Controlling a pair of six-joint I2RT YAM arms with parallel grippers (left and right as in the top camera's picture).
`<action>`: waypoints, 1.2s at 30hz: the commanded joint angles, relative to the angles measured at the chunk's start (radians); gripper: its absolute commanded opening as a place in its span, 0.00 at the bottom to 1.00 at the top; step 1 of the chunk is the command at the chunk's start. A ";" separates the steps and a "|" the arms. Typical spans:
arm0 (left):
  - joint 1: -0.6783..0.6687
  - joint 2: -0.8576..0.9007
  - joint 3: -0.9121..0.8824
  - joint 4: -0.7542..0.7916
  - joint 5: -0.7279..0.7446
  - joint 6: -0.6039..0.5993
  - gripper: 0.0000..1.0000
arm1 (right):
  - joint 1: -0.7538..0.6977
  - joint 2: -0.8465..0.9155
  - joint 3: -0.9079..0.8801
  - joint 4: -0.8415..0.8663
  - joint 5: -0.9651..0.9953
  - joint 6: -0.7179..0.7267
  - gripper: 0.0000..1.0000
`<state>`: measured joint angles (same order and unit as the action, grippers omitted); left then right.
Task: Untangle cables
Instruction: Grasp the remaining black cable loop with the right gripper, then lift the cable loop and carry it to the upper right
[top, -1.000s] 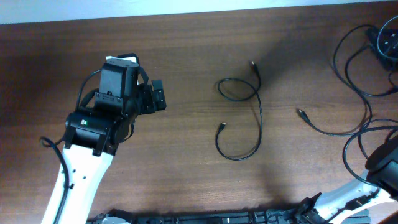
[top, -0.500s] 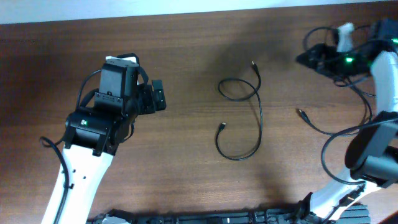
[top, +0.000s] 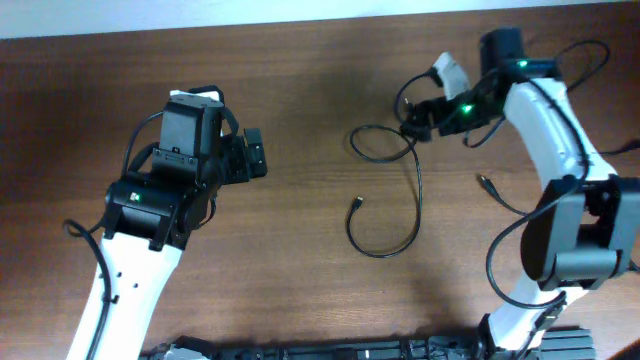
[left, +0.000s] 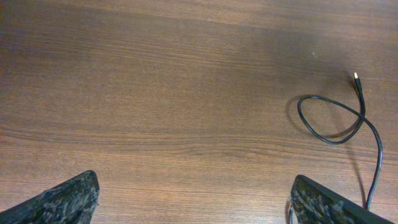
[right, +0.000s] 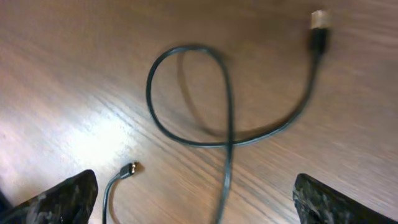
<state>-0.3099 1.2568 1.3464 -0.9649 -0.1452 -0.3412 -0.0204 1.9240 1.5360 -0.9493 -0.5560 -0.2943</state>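
Change: right gripper (top: 416, 121) swings in from the tabletop (top: 300, 80) edge, now over the looped cable (top: 418, 195).
Grippers: both wide, empty; left gripper (top: 252, 156) well apart.
Cable: mid-tabletop, crossing itself once.
Meaning: another grasp likely near.

Cut-offs and blur in your views
Your right wrist view is smeared; the cable (right: 229, 112) exits at 6 o'clock, in left wrist at 5. Overhead, the right gripper (top: 416, 124) covers its top end, and the second cable (top: 505, 203) vanishes behind the right arm (top: 545, 110).
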 joint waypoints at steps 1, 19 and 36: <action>0.005 -0.006 0.003 0.001 0.007 -0.002 0.99 | 0.042 0.003 -0.082 0.067 0.019 -0.016 0.92; 0.005 -0.006 0.003 0.001 0.007 -0.002 0.99 | 0.066 0.013 -0.356 0.377 0.015 0.071 0.38; 0.005 -0.006 0.003 0.001 0.007 -0.002 0.99 | 0.037 -0.011 0.354 0.269 0.076 0.252 0.04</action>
<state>-0.3099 1.2568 1.3464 -0.9646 -0.1448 -0.3412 0.0372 1.9331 1.7279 -0.6849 -0.5304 -0.0788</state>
